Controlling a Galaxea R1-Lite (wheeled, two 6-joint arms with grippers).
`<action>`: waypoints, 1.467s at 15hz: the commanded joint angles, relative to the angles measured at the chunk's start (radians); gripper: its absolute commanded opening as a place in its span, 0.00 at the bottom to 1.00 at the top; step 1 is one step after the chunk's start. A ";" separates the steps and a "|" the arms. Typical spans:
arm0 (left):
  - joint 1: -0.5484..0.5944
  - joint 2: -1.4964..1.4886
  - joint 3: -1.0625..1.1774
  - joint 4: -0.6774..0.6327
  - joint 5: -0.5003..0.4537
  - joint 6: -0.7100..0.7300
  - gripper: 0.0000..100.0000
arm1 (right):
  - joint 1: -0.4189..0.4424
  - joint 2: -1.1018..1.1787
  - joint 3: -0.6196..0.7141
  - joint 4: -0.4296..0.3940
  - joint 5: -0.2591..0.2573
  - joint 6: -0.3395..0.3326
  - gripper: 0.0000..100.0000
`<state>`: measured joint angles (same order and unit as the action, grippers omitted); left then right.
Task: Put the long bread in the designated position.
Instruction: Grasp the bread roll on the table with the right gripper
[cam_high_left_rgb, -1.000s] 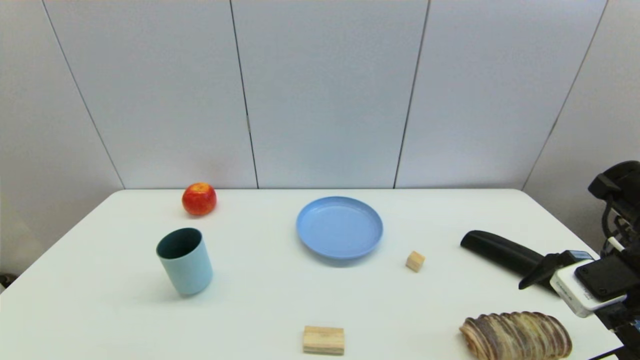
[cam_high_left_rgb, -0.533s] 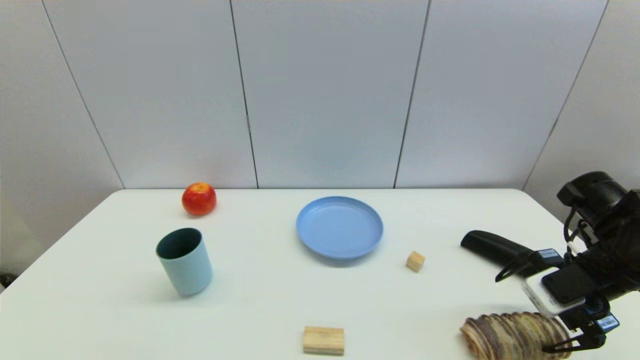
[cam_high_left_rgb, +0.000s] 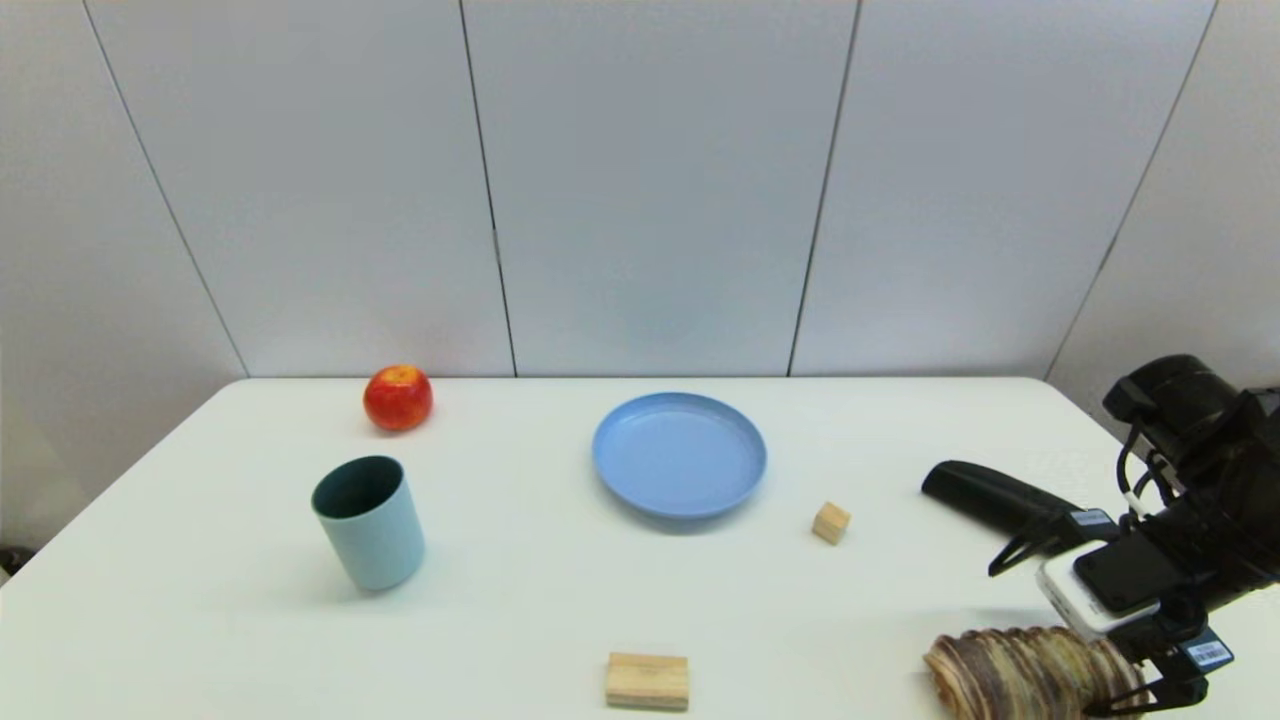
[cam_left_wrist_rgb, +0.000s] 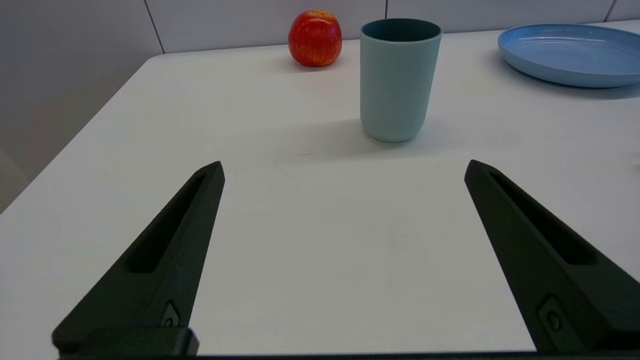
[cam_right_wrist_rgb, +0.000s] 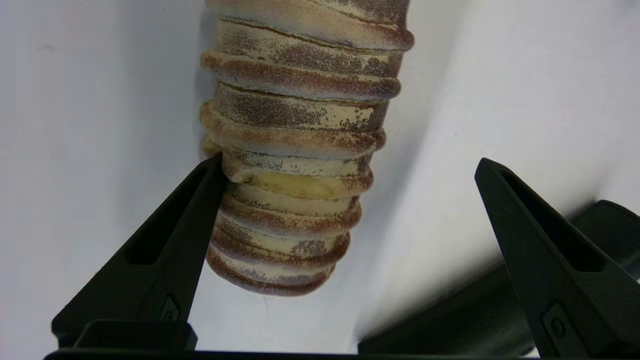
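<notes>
The ridged brown-and-cream long bread (cam_high_left_rgb: 1030, 672) is found lying on the white table (cam_high_left_rgb: 560, 600) at its near right corner. The right gripper (cam_right_wrist_rgb: 345, 167) is angled down over the loaf's right end, fingers (cam_right_wrist_rgb: 165, 250) spread, one tip touching the crust, nothing grasped. The left gripper (cam_left_wrist_rgb: 344, 167) is held low above the near left table, fingers released.

No text, label or number here can be read.
</notes>
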<state>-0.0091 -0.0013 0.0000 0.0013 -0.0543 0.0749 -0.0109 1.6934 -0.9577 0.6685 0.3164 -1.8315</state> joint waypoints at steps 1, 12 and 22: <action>0.000 0.001 0.002 0.000 0.001 0.000 1.00 | 0.000 -0.015 -0.041 0.013 0.006 -0.011 1.00; 0.000 0.001 0.002 0.000 -0.001 0.000 1.00 | 0.028 -0.097 -0.021 0.138 0.021 -0.008 1.00; 0.000 0.001 0.002 0.000 -0.001 0.000 1.00 | 0.049 -0.003 0.056 0.008 0.010 0.026 1.00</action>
<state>-0.0091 -0.0013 0.0000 0.0017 -0.0547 0.0749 0.0379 1.6674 -0.9043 0.6730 0.3266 -1.7949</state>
